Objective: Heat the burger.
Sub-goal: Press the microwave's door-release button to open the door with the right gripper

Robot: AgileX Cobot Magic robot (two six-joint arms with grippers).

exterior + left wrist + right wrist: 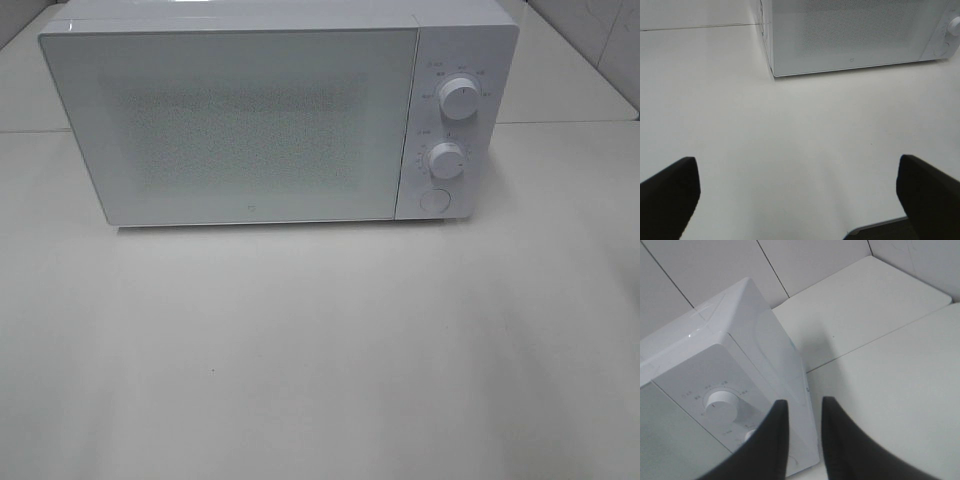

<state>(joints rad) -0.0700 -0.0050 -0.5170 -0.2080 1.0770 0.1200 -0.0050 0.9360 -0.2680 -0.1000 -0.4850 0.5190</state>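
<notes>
Left claw (pixel 797 167) spread wide, nothing between its fingers (pixel 670 197); white microwave (pixel 850 35) sits ahead of it across the table (pixel 790 130), door shut; right claw (pixel 804 402) nearly together, a slim gap showing, gripping nothing; the microwave's knob (pixel 720 406) and side panel lie just beyond its tips; burger hidden in every view, so I cannot tell where it is.

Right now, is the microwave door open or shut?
Shut. The door sits flush beside the control panel, no gap showing along its edges.
</notes>
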